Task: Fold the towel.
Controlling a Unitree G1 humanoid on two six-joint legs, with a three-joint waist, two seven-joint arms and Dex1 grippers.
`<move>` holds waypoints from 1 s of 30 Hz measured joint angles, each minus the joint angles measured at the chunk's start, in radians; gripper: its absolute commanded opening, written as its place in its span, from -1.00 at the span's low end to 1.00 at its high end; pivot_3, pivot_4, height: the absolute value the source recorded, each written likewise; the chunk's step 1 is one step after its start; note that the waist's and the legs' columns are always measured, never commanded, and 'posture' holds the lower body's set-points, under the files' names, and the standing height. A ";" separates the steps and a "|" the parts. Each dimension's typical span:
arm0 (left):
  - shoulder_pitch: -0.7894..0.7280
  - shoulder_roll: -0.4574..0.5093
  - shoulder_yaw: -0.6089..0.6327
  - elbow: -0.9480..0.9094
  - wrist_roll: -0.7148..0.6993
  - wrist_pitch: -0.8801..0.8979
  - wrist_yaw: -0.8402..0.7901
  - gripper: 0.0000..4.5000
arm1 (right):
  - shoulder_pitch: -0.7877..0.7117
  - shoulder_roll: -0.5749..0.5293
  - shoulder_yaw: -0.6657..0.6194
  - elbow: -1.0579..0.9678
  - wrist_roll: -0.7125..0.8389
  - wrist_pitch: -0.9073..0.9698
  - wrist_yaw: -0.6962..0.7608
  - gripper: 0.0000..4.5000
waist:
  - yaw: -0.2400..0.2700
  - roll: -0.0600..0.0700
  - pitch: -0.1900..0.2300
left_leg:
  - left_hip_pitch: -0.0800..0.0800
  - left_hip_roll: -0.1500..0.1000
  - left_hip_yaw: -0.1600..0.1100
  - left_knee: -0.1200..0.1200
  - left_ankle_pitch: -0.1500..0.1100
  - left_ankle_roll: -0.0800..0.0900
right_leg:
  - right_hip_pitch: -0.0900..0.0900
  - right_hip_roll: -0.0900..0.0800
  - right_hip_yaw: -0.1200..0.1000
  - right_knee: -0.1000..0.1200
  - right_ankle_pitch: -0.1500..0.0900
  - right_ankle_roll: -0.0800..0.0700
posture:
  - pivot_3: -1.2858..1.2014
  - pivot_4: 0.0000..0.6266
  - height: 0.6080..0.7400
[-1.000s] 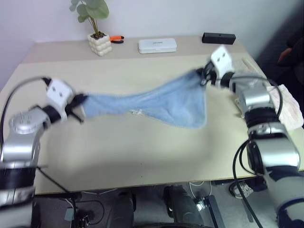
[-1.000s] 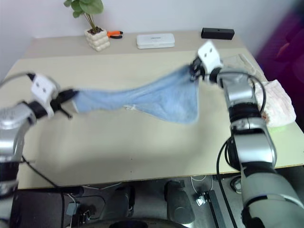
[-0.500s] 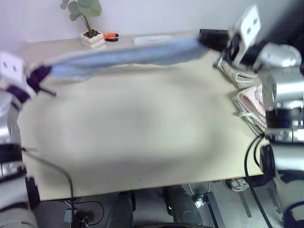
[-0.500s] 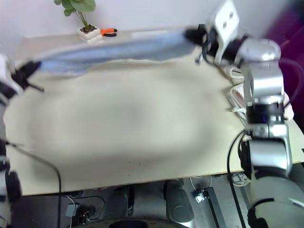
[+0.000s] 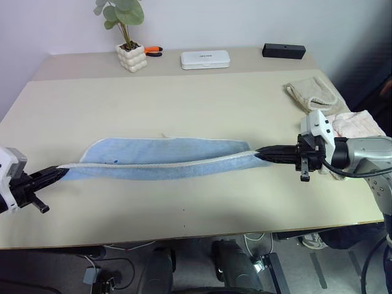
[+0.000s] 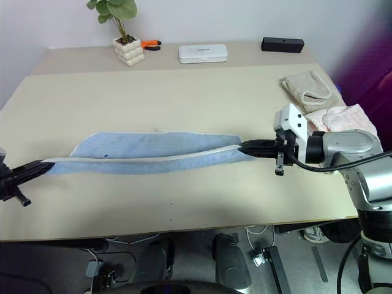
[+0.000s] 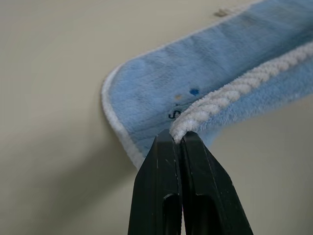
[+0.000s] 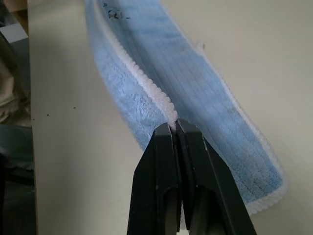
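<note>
My left tool (image 5: 61, 173) and right tool (image 5: 257, 153) each pinch a hemmed end of the light blue terry towel (image 5: 159, 160), stretched long between them, its far half on the beige counter (image 5: 184, 98).

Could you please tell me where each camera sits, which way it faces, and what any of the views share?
Left eye, right eye: on the head, looking forward and down over the table; both arms show, stretching the towel between them.
Left wrist: along the left gripper, shut on the towel's white hem.
Right wrist: along the right gripper, shut on the hem.
Shared: the towel and table in all.
</note>
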 measured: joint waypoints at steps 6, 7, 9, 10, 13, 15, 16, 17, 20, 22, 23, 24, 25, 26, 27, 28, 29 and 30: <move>-0.186 -0.002 -0.169 0.077 0.108 -0.068 0.070 -1.00 | -0.081 0.085 0.107 0.139 -0.141 -0.073 -0.103 -0.98 | 0.002 0.000 0.000 | -0.002 0.000 0.000 0.001 0.000 0.000 | -0.001 0.000 0.000 0.000 0.002 0.003 | 0.03 -0.52 0.96; -0.257 -0.012 -0.213 0.123 0.132 -0.082 0.086 -1.00 | -0.090 0.100 0.120 0.174 -0.167 -0.090 -0.119 -0.98 | 0.005 0.000 0.000 | -0.002 0.000 0.000 0.001 0.000 0.000 | -0.001 0.000 0.000 0.000 0.002 0.003 | 0.03 -0.52 0.96; -0.409 -0.043 -0.308 0.233 0.183 -0.116 0.117 -1.00 | -0.121 0.146 0.153 0.263 -0.226 -0.131 -0.162 -0.98 | 0.007 0.000 0.000 | -0.002 0.000 0.000 0.002 0.000 0.000 | -0.001 0.001 0.000 0.000 0.002 0.004 | 0.03 -0.52 0.96; -0.442 -0.049 -0.335 0.264 0.196 -0.128 0.120 -1.00 | -0.128 0.159 0.163 0.288 -0.243 -0.145 -0.174 -0.98 | 0.005 0.000 0.000 | -0.002 -0.001 0.000 0.002 0.000 0.000 | -0.001 0.000 0.000 0.000 0.003 0.004 | 0.03 -0.52 0.96; -0.491 -0.055 -0.390 0.339 0.230 -0.164 0.118 -1.00 | -0.136 0.176 0.176 0.345 -0.276 -0.170 -0.193 -0.98 | -0.006 0.000 0.000 | -0.003 0.000 0.000 0.002 -0.002 0.004 | -0.003 0.000 0.000 0.001 0.003 0.004 | 0.03 -0.52 0.96; -0.510 -0.058 -0.404 0.381 0.243 -0.181 0.114 -1.00 | -0.142 0.179 0.176 0.371 -0.285 -0.178 -0.199 -0.98 | -0.006 0.000 0.000 | -0.002 0.000 0.000 0.002 -0.004 0.006 | -0.003 0.001 0.000 0.001 0.003 0.004 | 0.03 -0.52 0.96; -0.548 -0.066 -0.421 0.431 0.257 -0.196 0.116 -1.00 | -0.160 0.196 0.175 0.401 -0.294 -0.185 -0.210 -0.98 | -0.004 0.000 0.000 | -0.002 0.000 0.000 0.002 -0.004 0.006 | -0.003 0.002 0.000 0.002 0.002 0.004 | 0.03 -0.52 0.96; -0.581 -0.077 -0.435 0.472 0.270 -0.208 0.118 -1.00 | -0.177 0.216 0.176 0.425 -0.303 -0.192 -0.222 -0.98 | -0.003 0.000 0.000 | -0.002 0.000 0.000 0.003 -0.003 0.006 | -0.003 0.002 0.000 0.003 0.003 0.003 | 0.03 -0.52 0.96; -0.634 -0.100 -0.474 0.560 0.297 -0.246 0.116 -1.00 | -0.201 0.249 0.183 0.481 -0.330 -0.228 -0.243 -0.98 | -0.002 0.000 0.000 | -0.003 0.000 0.000 0.005 -0.004 0.006 | -0.003 0.002 0.000 0.003 0.003 0.003 | 0.03 -0.52 0.96; -0.639 -0.103 -0.485 0.602 0.307 -0.261 0.110 -1.00 | -0.202 0.260 0.183 0.512 -0.345 -0.246 -0.250 -0.98 | -0.002 0.000 0.000 | -0.003 0.000 0.000 0.005 -0.004 0.006 | -0.003 0.001 0.000 0.003 0.003 0.004 | 0.03 -0.52 0.96; -0.640 -0.105 -0.487 0.619 0.312 -0.267 0.110 -1.00 | -0.207 0.272 0.183 0.529 -0.351 -0.255 -0.253 -0.98 | -0.002 0.000 0.000 | -0.003 0.000 0.000 0.005 -0.004 0.006 | -0.003 0.001 0.000 0.003 0.003 0.004 | 0.03 -0.52 0.96; -0.641 -0.107 -0.487 0.631 0.313 -0.273 0.110 -1.00 | -0.213 0.281 0.184 0.540 -0.353 -0.262 -0.254 -0.98 | -0.002 0.000 0.000 | -0.003 0.000 0.000 0.005 -0.004 0.006 | -0.003 0.001 0.000 0.003 0.003 0.004 | 0.03 -0.52 0.96; -0.641 -0.107 -0.487 0.637 0.313 -0.276 0.111 -1.00 | -0.219 0.287 0.184 0.546 -0.359 -0.270 -0.256 -0.98 | -0.003 0.000 0.000 | -0.003 0.000 0.000 0.005 -0.004 0.006 | -0.003 0.001 0.000 0.004 0.003 0.004 | 0.03 -0.52 0.96; -0.642 -0.107 -0.487 0.640 0.313 -0.276 0.111 -1.00 | -0.223 0.290 0.184 0.551 -0.361 -0.277 -0.256 -0.98 | -0.003 0.000 0.000 | -0.003 0.000 0.000 0.005 -0.004 0.006 | -0.003 0.001 0.000 0.004 0.003 0.004 | 0.03 -0.52 0.96; -0.641 -0.107 -0.486 0.642 0.313 -0.277 0.111 -1.00 | -0.230 0.294 0.184 0.558 -0.362 -0.283 -0.256 -0.98 | -0.003 0.000 0.000 | -0.003 0.000 0.000 0.005 -0.004 0.006 | -0.003 0.001 0.000 0.004 0.003 0.004 | 0.03 -0.52 0.96; -0.640 -0.107 -0.486 0.642 0.314 -0.277 0.111 -1.00 | -0.237 0.299 0.184 0.565 -0.365 -0.289 -0.257 -0.98 | -0.003 0.000 0.000 | -0.003 0.000 0.000 0.005 -0.004 0.006 | -0.003 0.001 0.000 0.004 0.003 0.004 | 0.03 -0.52 0.96; -0.639 -0.107 -0.486 0.643 0.314 -0.277 0.112 -1.00 | -0.243 0.306 0.184 0.572 -0.370 -0.298 -0.258 -0.98 | -0.003 0.000 0.000 | -0.003 0.000 0.000 0.005 -0.004 0.006 | -0.003 0.001 0.000 0.004 0.003 0.004 | 0.03 -0.52 0.96; -0.638 -0.107 -0.486 0.643 0.314 -0.277 0.113 -1.00 | -0.245 0.311 0.184 0.575 -0.371 -0.302 -0.259 -0.98 | -0.003 0.000 0.000 | -0.003 0.000 0.000 0.005 -0.004 0.006 | -0.003 0.001 0.000 0.004 0.003 0.004 | 0.03 -0.52 0.96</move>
